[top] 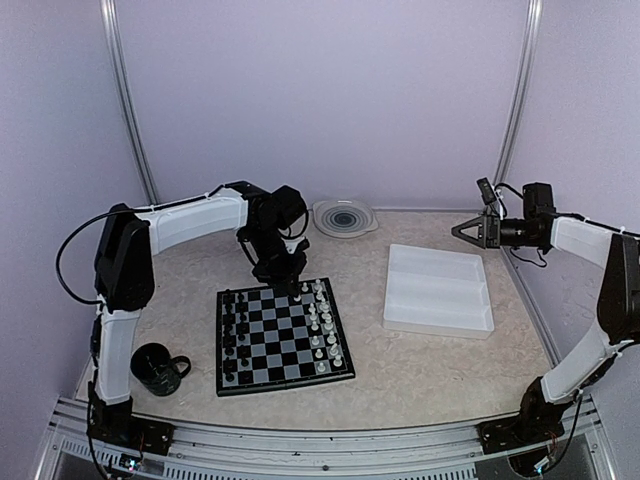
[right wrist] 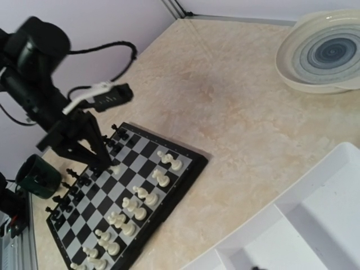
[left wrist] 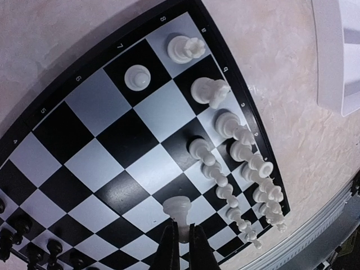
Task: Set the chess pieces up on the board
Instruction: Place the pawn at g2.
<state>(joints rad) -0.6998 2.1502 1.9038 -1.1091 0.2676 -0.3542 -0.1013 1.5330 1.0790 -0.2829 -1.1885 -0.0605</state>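
Lower centre of the left wrist view, the left end effector [left wrist: 181, 229] pinches an upright white pawn [left wrist: 176, 207] lifted above the board [left wrist: 112, 140]; the apparent vacant pawn square lies up-frame.

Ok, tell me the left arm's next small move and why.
Probably shift the left gripper toward the empty light square in the white pawn row and set its white pawn down there. The jaws look closed on that pawn, and that square is a visible gap between the lone pawn and the rest of the row.
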